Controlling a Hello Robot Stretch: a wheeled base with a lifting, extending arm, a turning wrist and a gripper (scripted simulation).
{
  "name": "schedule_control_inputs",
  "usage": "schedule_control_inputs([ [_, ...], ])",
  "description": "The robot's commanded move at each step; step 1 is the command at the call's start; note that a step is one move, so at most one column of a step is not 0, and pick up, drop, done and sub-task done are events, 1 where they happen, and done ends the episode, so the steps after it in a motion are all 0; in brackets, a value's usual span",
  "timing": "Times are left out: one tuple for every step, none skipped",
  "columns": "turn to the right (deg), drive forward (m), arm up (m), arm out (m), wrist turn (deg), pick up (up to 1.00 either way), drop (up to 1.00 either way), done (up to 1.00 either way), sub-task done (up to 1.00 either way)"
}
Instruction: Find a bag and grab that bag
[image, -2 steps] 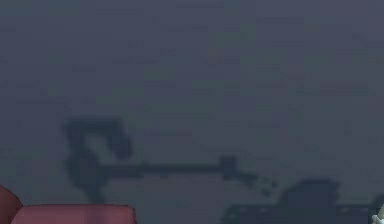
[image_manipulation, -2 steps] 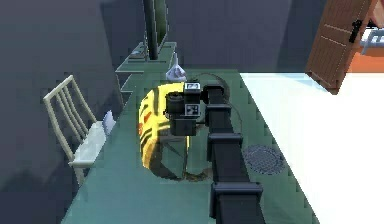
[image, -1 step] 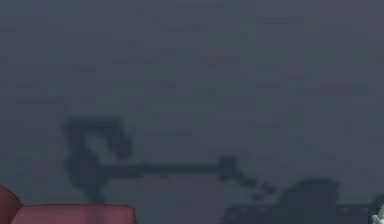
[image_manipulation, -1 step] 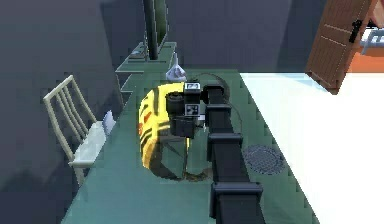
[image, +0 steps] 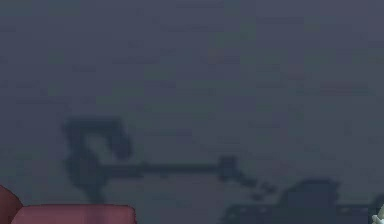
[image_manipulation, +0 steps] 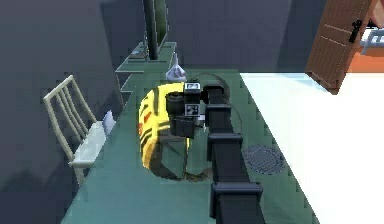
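Arm side view: the bag (image_manipulation: 153, 125) (yellow with black stripes, soft-looking) lies flat on the green table (image_manipulation: 110, 190), near the picture's middle. Its long axis runs about 12 to 6 o'clock, roughly parallel with the arm (image_manipulation: 228, 160) that rises from the bottom edge. The gripper (image_manipulation: 182, 120) is at the bag's 3 o'clock side, with its dark body overlapping the bag's right flank in the picture. Most of the yellow shows at the gripper's 9 and 7 o'clock. Can't tell whether the gripper is over the bag or touching it. Can't tell the fingers' state or whether anything is held, because the bag rests on the table right at and behind the gripper's far end.

Judgement: bag found, grab step in hand. The coming move turns on the sideways offset — the bag's bulk lies toward the gripper's 9 o'clock, so the grasp likely goes for the near flank or a fold there. Risk: soft fabric slipping, or the bag sliding on the tabletop.

Around the bag:
- White chair (image_manipulation: 75, 120) at its 9 o'clock, just beside the table.
- Dark screen (image_manipulation: 155, 25) at 12 o'clock, at the table's far end.
- Small grey object (image_manipulation: 178, 70) between screen and bag.
- Brown door (image_manipulation: 335, 45) at 2 o'clock, well apart.

Forward view: grey wall (image: 200, 60), reddish shape (image: 75, 214) at 7 o'clock.
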Motion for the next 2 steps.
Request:
schedule_control_inputs([
  [0.0,0.00,0.06,0.00,0.0,0.00,0.00,0.00,0.00],
  [0.0,0.00,0.00,0.00,0.0,0.00,0.00,1.00,0.00],
])
